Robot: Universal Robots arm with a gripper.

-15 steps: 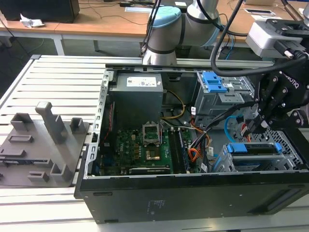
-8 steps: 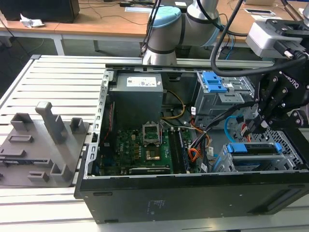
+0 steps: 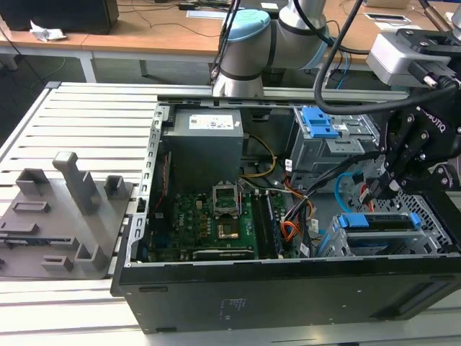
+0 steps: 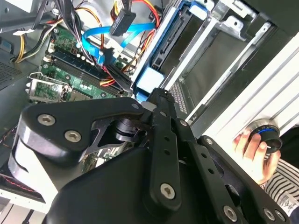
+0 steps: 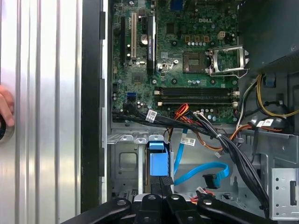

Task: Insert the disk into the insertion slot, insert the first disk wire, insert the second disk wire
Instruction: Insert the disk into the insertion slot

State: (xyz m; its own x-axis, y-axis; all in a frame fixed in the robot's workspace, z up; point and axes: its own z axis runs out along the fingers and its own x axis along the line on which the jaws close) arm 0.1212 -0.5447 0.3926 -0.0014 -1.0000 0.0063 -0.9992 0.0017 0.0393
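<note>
Thin, glossy, light-blue second disk wire (image 5: pixel 178 158)

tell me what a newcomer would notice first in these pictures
The open black computer case with its green motherboard takes the middle of the exterior view. At that view's right the black gripper hangs inside the case, close to the bright blue plastic caddy of the disk, which sits in the low grey metal insertion slot. A glossy light blue cable loops beside the caddy.
</note>
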